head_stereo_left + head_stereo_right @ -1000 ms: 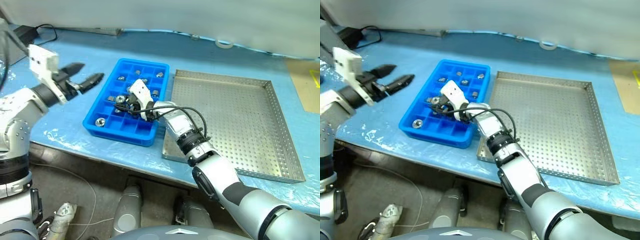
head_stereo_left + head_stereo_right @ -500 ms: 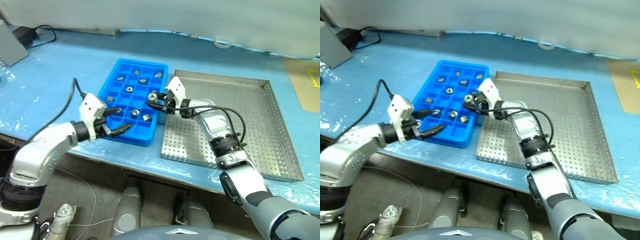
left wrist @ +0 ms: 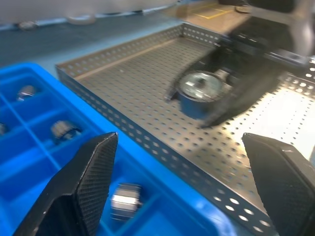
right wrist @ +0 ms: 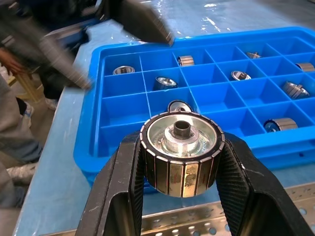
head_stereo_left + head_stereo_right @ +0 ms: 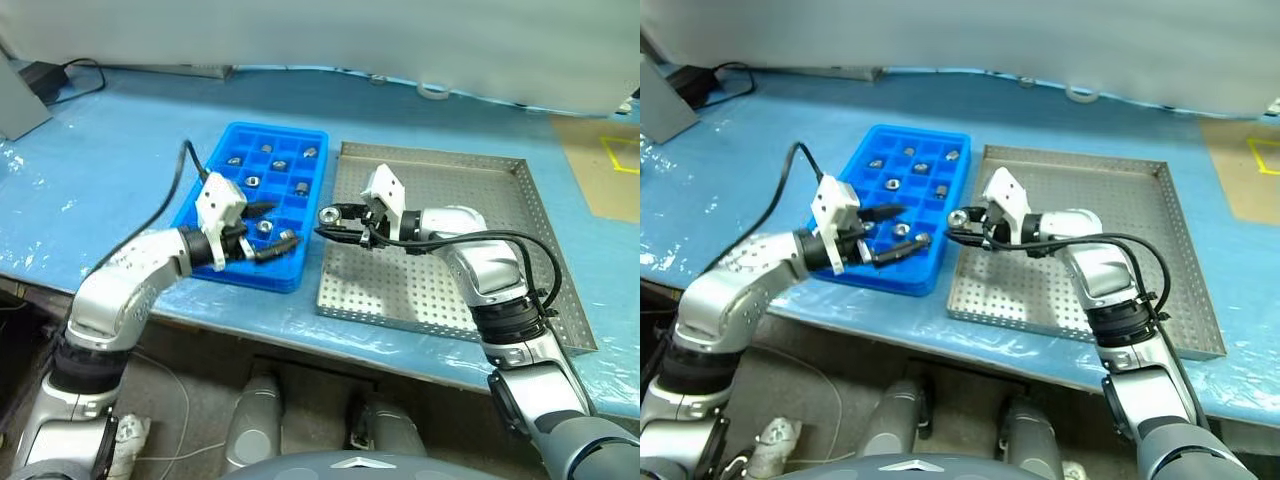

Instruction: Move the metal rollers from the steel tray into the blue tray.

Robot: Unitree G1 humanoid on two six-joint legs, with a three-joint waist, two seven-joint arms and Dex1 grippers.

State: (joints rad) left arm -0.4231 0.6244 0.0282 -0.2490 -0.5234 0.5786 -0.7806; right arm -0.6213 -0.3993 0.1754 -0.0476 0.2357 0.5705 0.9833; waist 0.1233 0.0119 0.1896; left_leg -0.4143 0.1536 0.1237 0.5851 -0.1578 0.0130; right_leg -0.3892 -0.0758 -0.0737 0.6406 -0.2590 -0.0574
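The blue tray (image 5: pixel 243 276) lies on the table left of the steel tray (image 5: pixel 452 183). Several metal rollers (image 4: pixel 238 75) sit in its compartments. My right gripper (image 5: pixel 327 219) is shut on one metal roller (image 4: pixel 181 153) and holds it just above the steel tray's left wall, beside the blue tray. It points left toward my left gripper (image 5: pixel 268 227). That gripper stands open and holds nothing, hanging over the blue tray's near right corner. Between the left fingers (image 3: pixel 82 191) I see the held roller (image 3: pixel 199 90) ahead.
The table is covered in blue plastic film (image 5: pixel 110 170). A black cable (image 5: pixel 75 68) and a grey box (image 5: pixel 18 98) lie at the far left, a white ring (image 5: pixel 433 92) at the back, and a brown board (image 5: pixel 590 160) at the right.
My right gripper carried the roller from over the blue tray rightward to the steel tray's left wall. The left gripper swung in from the left to above the blue tray's near side.
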